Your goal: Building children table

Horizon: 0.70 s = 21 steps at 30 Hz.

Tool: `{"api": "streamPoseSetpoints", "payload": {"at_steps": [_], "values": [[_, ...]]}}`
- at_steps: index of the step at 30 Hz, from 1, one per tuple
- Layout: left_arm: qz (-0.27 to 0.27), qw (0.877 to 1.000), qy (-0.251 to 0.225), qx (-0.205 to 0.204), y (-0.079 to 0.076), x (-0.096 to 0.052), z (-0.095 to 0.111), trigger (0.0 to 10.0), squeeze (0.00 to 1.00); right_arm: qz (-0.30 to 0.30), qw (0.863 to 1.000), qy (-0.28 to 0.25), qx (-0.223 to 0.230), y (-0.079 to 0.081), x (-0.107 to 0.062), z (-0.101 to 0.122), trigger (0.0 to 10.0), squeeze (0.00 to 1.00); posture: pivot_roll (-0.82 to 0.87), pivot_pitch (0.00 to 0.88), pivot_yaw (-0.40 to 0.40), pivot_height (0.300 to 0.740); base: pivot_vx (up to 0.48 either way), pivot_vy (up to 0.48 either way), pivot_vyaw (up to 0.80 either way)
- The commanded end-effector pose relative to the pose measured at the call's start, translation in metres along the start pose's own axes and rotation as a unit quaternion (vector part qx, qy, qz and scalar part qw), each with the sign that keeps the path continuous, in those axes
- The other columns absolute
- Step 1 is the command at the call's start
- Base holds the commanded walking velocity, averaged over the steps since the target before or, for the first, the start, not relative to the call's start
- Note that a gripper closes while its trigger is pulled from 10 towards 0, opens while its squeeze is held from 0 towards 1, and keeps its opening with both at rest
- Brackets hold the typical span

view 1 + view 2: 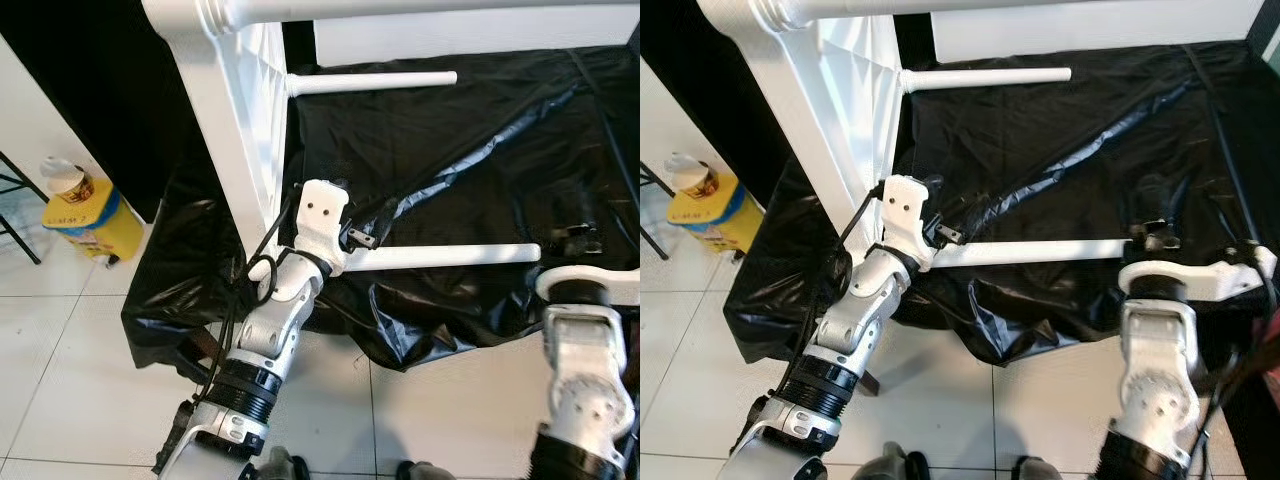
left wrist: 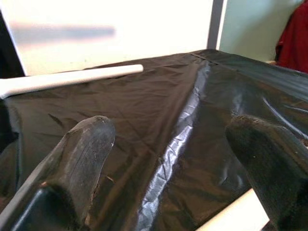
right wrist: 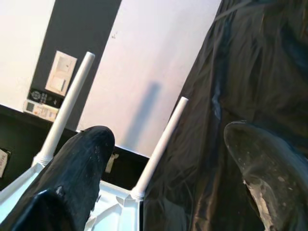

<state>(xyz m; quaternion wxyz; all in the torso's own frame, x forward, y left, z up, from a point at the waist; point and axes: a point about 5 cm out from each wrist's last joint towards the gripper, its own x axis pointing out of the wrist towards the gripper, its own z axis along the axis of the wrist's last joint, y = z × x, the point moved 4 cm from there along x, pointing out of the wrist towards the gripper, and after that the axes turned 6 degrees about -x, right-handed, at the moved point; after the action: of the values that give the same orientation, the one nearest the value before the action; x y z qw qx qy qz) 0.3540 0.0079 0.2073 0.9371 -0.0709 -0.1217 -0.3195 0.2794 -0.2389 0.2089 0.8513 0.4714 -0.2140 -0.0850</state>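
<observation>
The left gripper [image 1: 362,238] is held at the inner end of the near table leg [image 1: 450,255], close to where that leg meets the tabletop [image 1: 245,130]. Its fingers [image 2: 79,163] are seen spread wide in the left wrist view, with nothing between them; the leg passes just below one fingertip, so it is neither straddled nor gripped. The right gripper [image 1: 1150,238] is placed near the free end of the same leg, its fingers [image 3: 72,178] likewise wide apart and empty.

The white children's table is found tipped on its side on a black plastic sheet [image 1: 460,150], tabletop upright at the robot's left, legs pointing to the right. A second leg [image 1: 375,82] lies farther back. A yellow tub [image 1: 85,215] stands on the tiled floor [image 1: 80,350], well apart.

Several risks are judged likely. The leg could be missed or pinched off-centre if the fingers are closed from this offset. The glossy sheet could be caught between finger and leg. If the leg is pushed sideways, the joint might be strained or the table toppled.
</observation>
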Motion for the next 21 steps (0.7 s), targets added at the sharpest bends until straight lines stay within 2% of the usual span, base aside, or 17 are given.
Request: {"api": "streamPoseSetpoints", "payload": {"at_steps": [1, 13, 19, 21], "values": [[-0.03, 0.999, 0.013, -0.004, -0.006, 0.001, -0.005, 10.0, 0.0, -0.083, 0.993, 0.04, 0.067, -0.025, -0.035, -0.036, 10.0, 0.0, -0.06, 0.114, 0.092, 0.74, 0.0, 0.0, 0.0], [-0.021, 1.0, 0.01, 0.0, -0.001, -0.001, -0.003, 10.0, 0.0, -0.077, 0.993, 0.062, 0.06, -0.022, -0.036, -0.039, 10.0, 0.0, -0.04, 0.108, 0.077, 0.74, 0.0, 0.0, 0.0], [-0.017, 1.0, 0.009, 0.001, 0.001, 0.0, -0.003, 10.0, 0.0, -0.056, 0.996, 0.073, 0.009, -0.02, -0.028, -0.04, 10.0, 0.0, -0.05, 0.104, 0.081, 0.74, 0.0, 0.0, 0.0], [-0.016, 1.0, 0.009, 0.0, 0.001, 0.001, -0.003, 10.0, 0.0, -0.027, 0.995, 0.079, -0.056, -0.016, -0.014, -0.04, 10.0, 0.0, -0.06, 0.101, 0.081, 0.74, 0.0, 0.0, 0.0]]}}
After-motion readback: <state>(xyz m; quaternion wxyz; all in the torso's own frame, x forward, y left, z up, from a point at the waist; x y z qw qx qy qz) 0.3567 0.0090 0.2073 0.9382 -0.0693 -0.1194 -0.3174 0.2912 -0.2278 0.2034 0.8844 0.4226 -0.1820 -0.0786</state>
